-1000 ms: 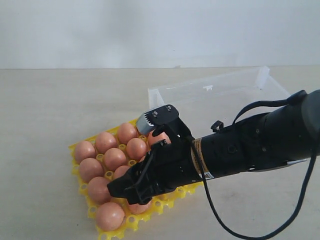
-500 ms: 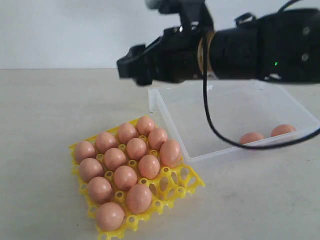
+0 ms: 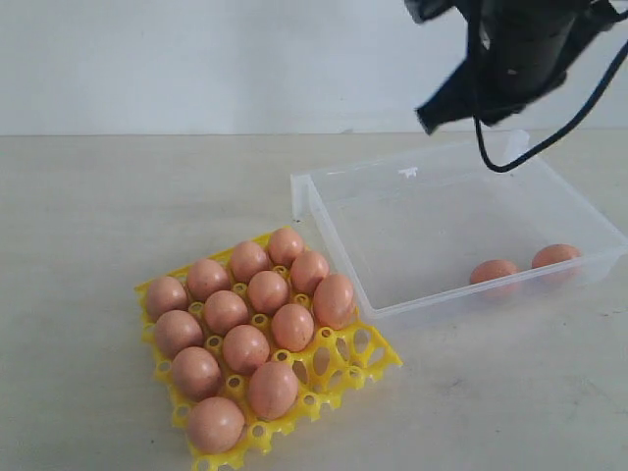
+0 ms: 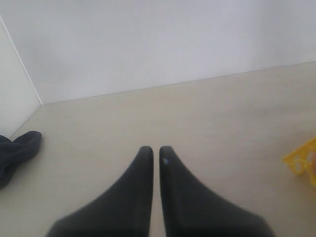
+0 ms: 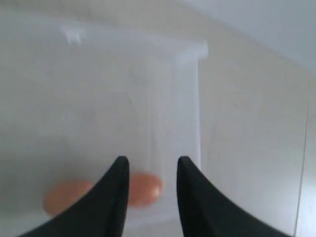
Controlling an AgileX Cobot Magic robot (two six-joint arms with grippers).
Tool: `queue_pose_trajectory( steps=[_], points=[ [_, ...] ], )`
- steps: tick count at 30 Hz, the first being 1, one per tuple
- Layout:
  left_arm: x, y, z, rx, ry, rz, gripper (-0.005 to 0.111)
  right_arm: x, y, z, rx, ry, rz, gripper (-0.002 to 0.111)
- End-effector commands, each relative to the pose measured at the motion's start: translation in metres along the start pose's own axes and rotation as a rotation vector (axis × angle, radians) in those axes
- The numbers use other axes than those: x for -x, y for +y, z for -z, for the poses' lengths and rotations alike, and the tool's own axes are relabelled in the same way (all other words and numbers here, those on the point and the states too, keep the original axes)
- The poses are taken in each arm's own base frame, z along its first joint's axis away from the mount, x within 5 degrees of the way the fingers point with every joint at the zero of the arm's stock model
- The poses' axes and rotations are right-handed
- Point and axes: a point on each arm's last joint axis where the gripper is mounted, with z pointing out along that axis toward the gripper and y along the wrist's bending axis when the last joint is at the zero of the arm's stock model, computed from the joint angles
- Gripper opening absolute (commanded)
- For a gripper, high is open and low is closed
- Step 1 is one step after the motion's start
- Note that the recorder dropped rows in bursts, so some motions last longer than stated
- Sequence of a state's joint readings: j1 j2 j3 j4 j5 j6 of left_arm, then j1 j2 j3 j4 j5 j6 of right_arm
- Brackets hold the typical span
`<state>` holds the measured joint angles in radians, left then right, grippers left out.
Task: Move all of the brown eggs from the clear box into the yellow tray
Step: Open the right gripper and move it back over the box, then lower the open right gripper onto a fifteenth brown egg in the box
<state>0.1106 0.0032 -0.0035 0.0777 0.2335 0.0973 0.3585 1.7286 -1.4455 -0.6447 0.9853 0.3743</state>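
Nearest you, the tray [image 3: 345, 355] sits just beside the box's [image 3: 432, 300] near-left corner, with eggs [image 3: 245, 347] in most of its cups. Two more eggs [image 3: 494, 272] lie side by side inside the box, against its near wall toward the right corner. Your right gripper [image 5: 149, 164] hangs above the box with its fingers partly spread and holding nothing; your left gripper [image 4: 155, 150], away from the box, is pinched nearly closed and empty.
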Motion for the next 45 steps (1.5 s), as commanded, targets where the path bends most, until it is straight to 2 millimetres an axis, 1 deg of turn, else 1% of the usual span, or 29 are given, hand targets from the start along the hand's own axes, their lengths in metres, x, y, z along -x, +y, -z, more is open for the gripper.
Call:
queue_pose_trajectory(
  steps=[1,2,4,6,7,8,11,12,13,14,18,19,20,21,23,24,26,29,31,32,35,45],
  points=[
    [-0.001,0.000,0.000,-0.005,-0.002,0.004,0.004,-0.010,-0.005,-0.027,0.219,0.322,0.049,0.027],
    [-0.001,0.000,0.000,-0.005,-0.002,0.004,0.004,-0.011,-0.001,-0.029,0.282,0.332,0.065,0.027],
    [-0.001,0.000,0.000,-0.005,-0.002,0.004,0.004,-0.013,0.007,-0.031,0.348,0.329,0.169,0.027],
    [-0.001,0.000,0.000,-0.005,-0.002,0.004,0.004,-0.014,0.013,-0.030,0.367,0.324,0.236,0.027],
    [-0.001,0.000,0.000,-0.005,-0.002,0.004,0.004,-0.014,0.015,-0.029,0.373,0.317,0.267,0.030],
    [-0.001,0.000,0.000,-0.005,-0.002,0.004,0.004,-0.013,0.017,-0.028,0.379,0.313,0.284,0.034],
    [-0.001,0.000,0.000,-0.005,-0.002,0.004,0.004,-0.013,0.021,-0.027,0.427,0.300,0.325,0.057],
    [-0.001,0.000,0.000,-0.005,-0.002,0.004,0.004,-0.013,0.021,-0.027,0.430,0.299,0.342,0.063],
    [-0.001,0.000,0.000,-0.005,-0.002,0.004,0.004,-0.013,0.021,-0.027,0.430,0.295,0.357,0.069],
    [-0.001,0.000,0.000,-0.005,-0.002,0.004,0.004,-0.013,0.021,-0.028,0.430,0.285,0.359,0.072],
    [-0.001,0.000,0.000,-0.005,-0.002,0.004,0.004,-0.006,0.025,-0.038,0.420,0.213,0.347,0.071],
    [-0.001,0.000,0.000,-0.005,-0.002,0.004,0.004,-0.004,0.029,-0.045,0.420,0.186,0.380,0.071],
    [-0.001,0.000,0.000,-0.005,-0.002,0.004,0.004,-0.003,0.030,-0.048,0.418,0.172,0.408,0.071],
    [-0.001,0.000,0.000,-0.005,-0.002,0.004,0.004,-0.003,0.029,-0.051,0.409,0.160,0.495,0.071],
    [-0.001,0.000,0.000,-0.005,-0.002,0.004,0.004,-0.003,0.025,-0.052,0.370,0.148,0.610,0.071],
    [-0.001,0.000,0.000,-0.005,-0.002,0.004,0.004,-0.003,0.023,-0.054,0.358,0.151,0.613,0.071],
    [-0.001,0.000,0.000,-0.005,-0.002,0.004,0.004,-0.008,0.016,-0.069,0.362,0.200,0.583,0.071],
    [-0.001,0.000,0.000,-0.005,-0.002,0.004,0.004,-0.013,0.014,-0.084,0.390,0.241,0.549,0.071],
    [-0.001,0.000,0.000,-0.005,-0.002,0.004,0.004,-0.016,0.015,-0.092,0.428,0.254,0.510,0.071],
    [-0.001,0.000,0.000,-0.005,-0.002,0.004,0.004,-0.017,0.016,-0.094,0.453,0.259,0.487,0.071],
    [-0.001,0.000,0.000,-0.005,-0.002,0.004,0.004,-0.022,0.021,-0.098,0.524,0.285,0.503,0.071],
    [-0.001,0.000,0.000,-0.005,-0.002,0.004,0.004,-0.030,0.032,-0.118,0.552,0.344,0.537,0.071]
  ],
)
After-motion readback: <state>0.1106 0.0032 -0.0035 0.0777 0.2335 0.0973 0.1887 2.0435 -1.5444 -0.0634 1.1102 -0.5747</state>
